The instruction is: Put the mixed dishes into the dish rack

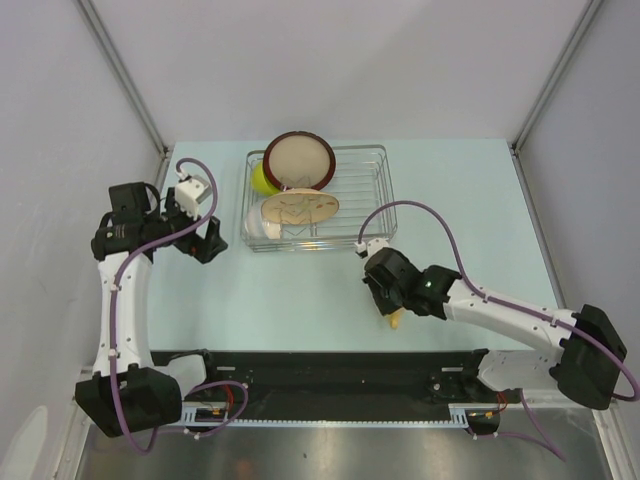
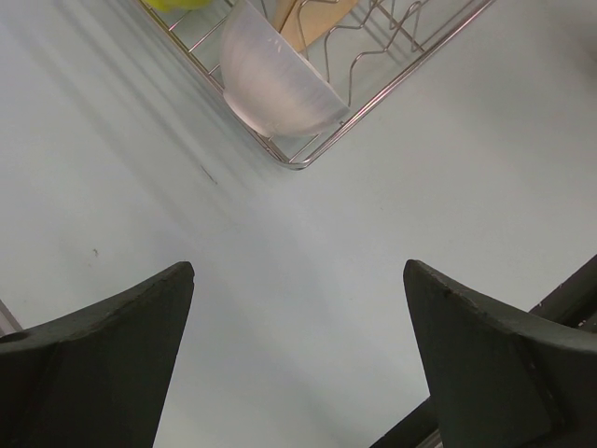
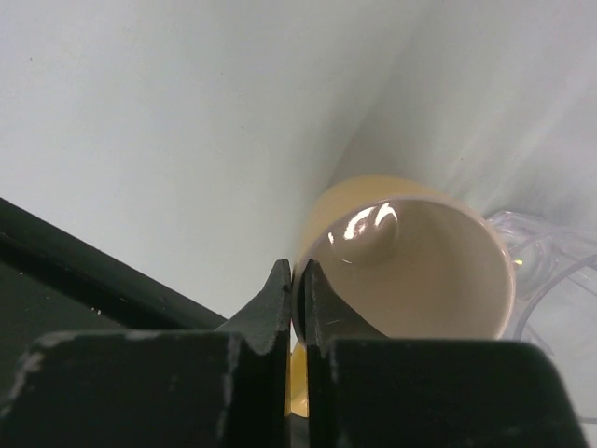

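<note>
The right gripper (image 3: 297,277) was closed on the rim of the pale yellow mug (image 3: 410,266), which was near the front edge of the table (image 1: 290,300). A small clear glass (image 3: 550,271) was just beside the mug. The left gripper (image 2: 298,269) hung over the table with its fingers wide apart, holding nothing, near the dish rack (image 1: 388,195). In the rack stood the dark-red-rimmed plate (image 1: 298,162), the leafy plate (image 1: 300,208), the lime-green bowl (image 1: 262,180) and the white bowl (image 2: 275,89).

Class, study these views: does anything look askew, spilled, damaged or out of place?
Nothing looks spilled or broken. The dark-red-rimmed beige plate looks tilted back over the far edge of the silver wire dish rack rather than standing upright.
</note>
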`<state>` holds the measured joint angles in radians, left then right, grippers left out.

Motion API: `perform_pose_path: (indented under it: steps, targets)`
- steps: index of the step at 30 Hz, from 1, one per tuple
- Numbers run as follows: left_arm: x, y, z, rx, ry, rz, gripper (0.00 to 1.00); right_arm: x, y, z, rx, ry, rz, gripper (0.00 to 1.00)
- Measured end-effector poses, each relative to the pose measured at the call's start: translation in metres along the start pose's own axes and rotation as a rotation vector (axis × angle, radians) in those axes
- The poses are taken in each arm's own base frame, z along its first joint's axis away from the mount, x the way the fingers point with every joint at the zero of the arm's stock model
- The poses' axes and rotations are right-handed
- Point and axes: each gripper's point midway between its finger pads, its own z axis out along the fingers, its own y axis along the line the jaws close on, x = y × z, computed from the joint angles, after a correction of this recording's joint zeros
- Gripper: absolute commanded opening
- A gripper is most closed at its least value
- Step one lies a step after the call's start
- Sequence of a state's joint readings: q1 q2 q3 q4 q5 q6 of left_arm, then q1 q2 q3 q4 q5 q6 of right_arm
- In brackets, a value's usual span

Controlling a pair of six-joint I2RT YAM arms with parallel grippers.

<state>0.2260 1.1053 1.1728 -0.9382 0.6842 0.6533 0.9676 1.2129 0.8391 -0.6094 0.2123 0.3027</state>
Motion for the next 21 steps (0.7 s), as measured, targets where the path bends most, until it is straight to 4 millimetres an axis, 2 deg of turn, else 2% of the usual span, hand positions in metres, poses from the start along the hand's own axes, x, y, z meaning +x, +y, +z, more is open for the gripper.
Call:
perform_pose_path:
  steps: [5, 9, 12, 15, 16, 17, 21]
  targets:
    - [-0.003, -0.005, -0.003, 0.016, -0.002, -0.013, 1.0, -0.005, -0.002, -0.005, -0.027, -0.016, 0.05, 0.0]
    - [-0.028, -0.01, -0.012, 0.035, -0.059, -0.008, 1.0, -0.013, 0.001, -0.016, -0.104, -0.036, 0.125, 0.0]
    - [-0.049, -0.02, -0.019, 0.076, -0.117, -0.021, 1.0, -0.029, 0.006, -0.031, -0.19, -0.095, 0.186, 0.0]
    - [-0.07, -0.04, -0.023, 0.175, -0.184, -0.066, 1.0, -0.067, 0.018, -0.064, -0.367, -0.245, 0.275, 0.0]
    - [-0.082, -0.062, -0.025, 0.294, -0.228, -0.117, 1.0, -0.107, 0.025, -0.098, -0.5, -0.41, 0.311, 0.0]
    - [-0.083, -0.064, -0.025, 0.302, -0.23, -0.121, 1.0, -0.107, 0.025, -0.098, -0.5, -0.41, 0.311, 0.0]
    - [-0.098, -0.107, -0.025, 0.585, -0.306, -0.284, 1.0, -0.161, 0.04, -0.147, -0.733, -0.61, 0.357, 0.0]
